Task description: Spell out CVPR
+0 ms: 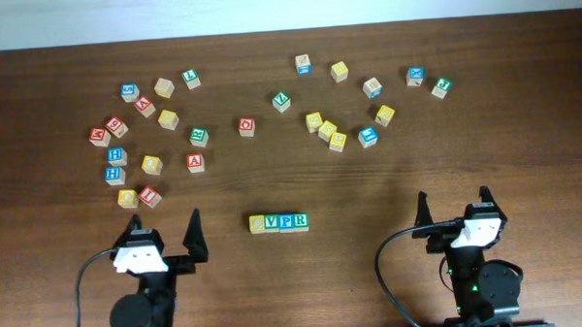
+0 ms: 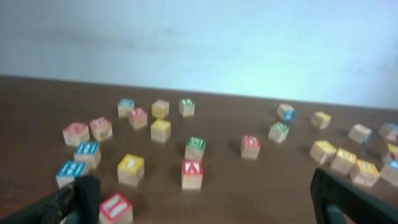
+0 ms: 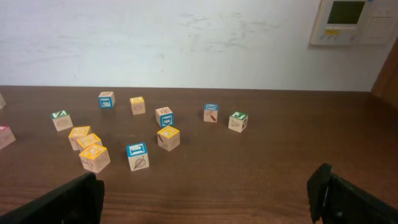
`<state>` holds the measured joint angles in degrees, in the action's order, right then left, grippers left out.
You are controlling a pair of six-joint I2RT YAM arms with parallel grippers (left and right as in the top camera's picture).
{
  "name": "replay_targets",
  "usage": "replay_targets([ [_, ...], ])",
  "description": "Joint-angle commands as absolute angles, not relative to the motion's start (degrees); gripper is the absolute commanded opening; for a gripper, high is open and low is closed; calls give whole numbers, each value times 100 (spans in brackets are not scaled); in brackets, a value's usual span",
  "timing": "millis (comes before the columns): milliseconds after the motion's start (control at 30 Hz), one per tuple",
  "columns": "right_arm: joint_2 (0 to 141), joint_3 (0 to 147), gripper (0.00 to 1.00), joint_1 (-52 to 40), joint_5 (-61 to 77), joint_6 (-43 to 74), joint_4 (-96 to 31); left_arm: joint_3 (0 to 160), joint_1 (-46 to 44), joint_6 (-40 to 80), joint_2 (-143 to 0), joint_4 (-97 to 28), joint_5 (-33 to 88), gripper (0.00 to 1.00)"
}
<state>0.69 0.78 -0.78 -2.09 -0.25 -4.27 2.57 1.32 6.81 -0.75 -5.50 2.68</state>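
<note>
We look down on a dark wooden table (image 1: 524,165) with two robot arms at its near edge. Toward the near left corner sits the left gripper (image 1: 164,224), its jaws spread wide apart and touching no block. Beyond it, across the left half toward the far edge, lies a left scatter of letter blocks (image 1: 167,119) in red, blue, yellow and green (most letters are too small for us to read). Close to the near edge, about midway between the two arms, stands the row of four blocks (image 1: 278,222), touching side by side. It starts with a yellow block (image 1: 257,223) whose face we cannot read, then a V block (image 1: 273,222), a P block (image 1: 286,222) and an R block (image 1: 301,221). Farther back, near the middle, a red-lettered block (image 1: 246,126) sits alone. The right half toward the far edge holds a right scatter of blocks (image 1: 338,140). Toward the near right corner rests the right gripper (image 1: 453,201), its jaws likewise apart and well away from the blocks. In the right wrist view, a pale wall (image 3: 186,43) rises behind the far edge, with a control panel (image 3: 351,22) mounted on it.
</note>
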Motion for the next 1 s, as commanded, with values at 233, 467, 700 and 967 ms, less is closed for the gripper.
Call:
replay_targets([
  [233,21,32,98,-36,-196,-43,-454,47,167,-287,-27,-473,126,99],
  [467,21,32,98,-36,-198,-43,-454,47,167,-281,-27,-478,23,99],
  [700,21,32,98,-36,-198,-43,-454,49,167,104,-30,-473,21,99],
  [967,21,32,98,-36,-198,-43,-454,49,167,104,-30,-473,21,99],
])
